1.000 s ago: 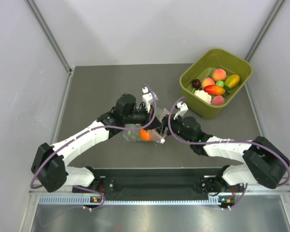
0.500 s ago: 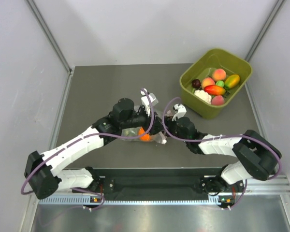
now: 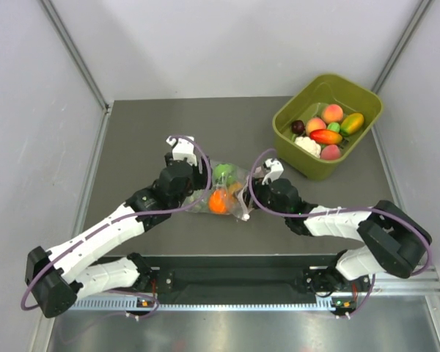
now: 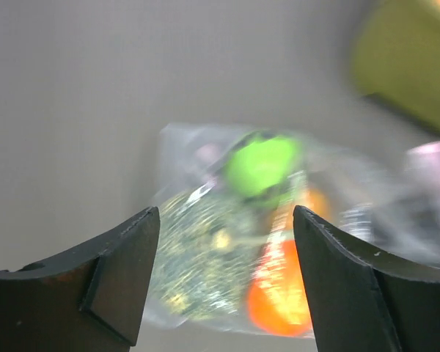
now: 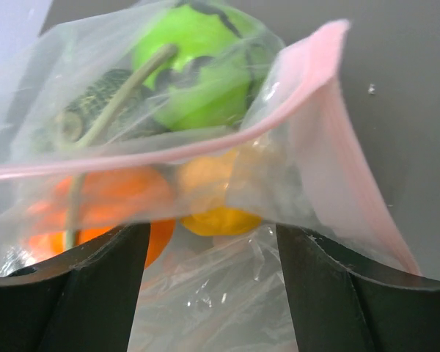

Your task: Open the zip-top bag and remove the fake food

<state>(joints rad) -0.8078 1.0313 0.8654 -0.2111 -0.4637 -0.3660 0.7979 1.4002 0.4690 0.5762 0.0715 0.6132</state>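
Note:
The zip-top bag [image 3: 231, 196] lies on the dark table between my two grippers, holding the fake food: a green fruit [image 3: 221, 173], an orange one [image 3: 218, 201] and a yellow-orange one [image 3: 236, 188]. My left gripper [image 3: 203, 182] stands open just left of the bag, apart from it. In the blurred left wrist view the bag [image 4: 205, 257] shows ahead of the open left gripper [image 4: 226, 216]. My right gripper [image 5: 213, 229] is open at the bag's mouth, with loose film [image 5: 227, 301] between its fingers. The pink zip strip [image 5: 301, 95] gapes apart there, above the green fruit [image 5: 198, 66] and orange fruit [image 5: 110, 205].
An olive-green tub [image 3: 367, 99] with several other toy fruits stands at the back right, close behind my right arm. Grey walls close in the table on the left, the right and the back.
My left gripper has opened, let go of the bag and drawn back to the left. The bag with its green fruit now lies uncovered. The right gripper has barely moved.

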